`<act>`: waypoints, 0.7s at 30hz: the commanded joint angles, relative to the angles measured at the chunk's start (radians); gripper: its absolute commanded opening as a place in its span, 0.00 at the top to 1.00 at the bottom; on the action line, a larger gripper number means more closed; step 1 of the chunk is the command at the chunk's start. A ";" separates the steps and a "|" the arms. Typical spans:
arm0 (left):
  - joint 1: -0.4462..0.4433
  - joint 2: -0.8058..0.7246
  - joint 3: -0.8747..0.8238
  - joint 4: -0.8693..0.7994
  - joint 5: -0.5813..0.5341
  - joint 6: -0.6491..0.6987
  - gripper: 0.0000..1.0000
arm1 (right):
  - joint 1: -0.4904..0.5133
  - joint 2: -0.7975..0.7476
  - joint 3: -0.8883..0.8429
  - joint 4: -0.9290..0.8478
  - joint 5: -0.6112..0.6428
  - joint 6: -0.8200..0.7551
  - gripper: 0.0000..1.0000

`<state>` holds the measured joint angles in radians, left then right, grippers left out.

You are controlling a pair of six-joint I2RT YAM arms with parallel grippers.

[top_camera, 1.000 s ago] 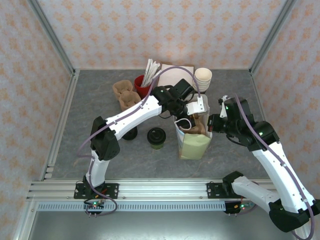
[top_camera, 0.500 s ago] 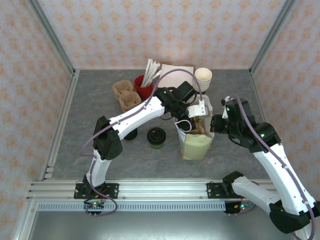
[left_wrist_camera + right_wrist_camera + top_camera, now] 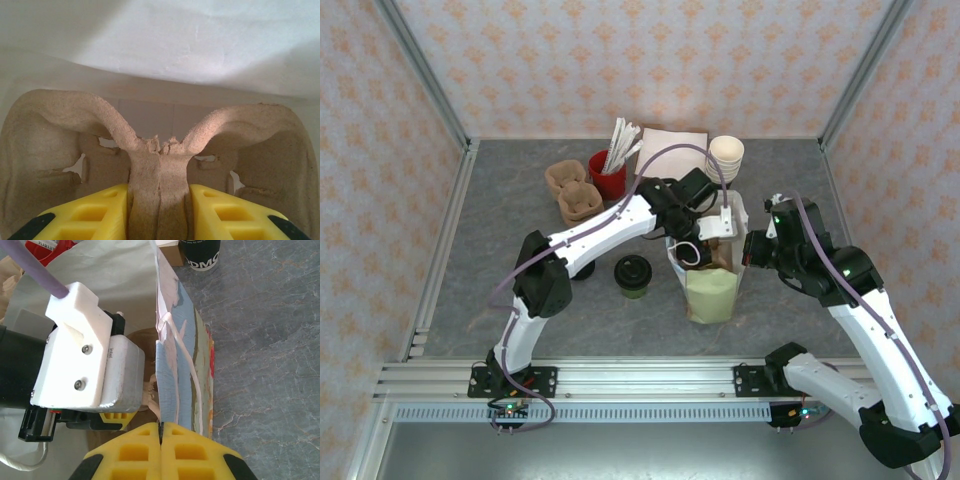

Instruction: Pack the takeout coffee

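Farthest left on the grey table (image 3: 470,260), in the overhead view, two loose pulp carriers (image 3: 574,192) lie one in front of the other, with a red cup (image 3: 607,176) of white sticks just to their right. Nearer, a flat black lid (image 3: 582,269) peeps from under the left arm, which covers most of it.

Just right of that lid stands the takeout coffee (image 3: 633,275), upright on the table, lid on, outside and a little left of the paper bag (image 3: 712,292). The left arm crosses above and behind it without touching it.

The left arm reaches into the bag's open mouth, so its fingers are hidden from above. In its wrist view the left gripper (image 3: 160,202) is partly open, its yellow fingers (image 3: 95,210) squeezing the upright central rib of a pulp cup carrier (image 3: 65,115) inside the bag's white walls (image 3: 200,40). The carrier's lower part is cut off by the frame. From above, only a brown sliver of it (image 3: 717,256) shows in the opening.

Behind the bag sit a stack of cream cups (image 3: 725,156) and some pale napkins (image 3: 672,143).

On the right, the right gripper (image 3: 749,249) meets the bag's right rim. Its wrist view shows the right gripper (image 3: 161,432) pinched tight on the bag's thin edge (image 3: 167,365). At the top of that view a dark cup (image 3: 201,255) with white lettering is cut off, so whether it is the coffee cannot be told.
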<state>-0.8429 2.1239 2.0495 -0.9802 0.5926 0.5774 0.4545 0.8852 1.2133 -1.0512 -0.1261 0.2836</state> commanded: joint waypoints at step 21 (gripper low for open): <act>-0.030 0.011 0.085 -0.041 -0.010 -0.026 0.38 | -0.006 -0.038 0.005 -0.038 0.060 -0.020 1.00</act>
<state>-0.8669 2.1811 2.1014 -1.0008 0.5938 0.5625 0.4545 0.8589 1.2118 -1.0626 -0.1028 0.2832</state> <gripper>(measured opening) 0.614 0.041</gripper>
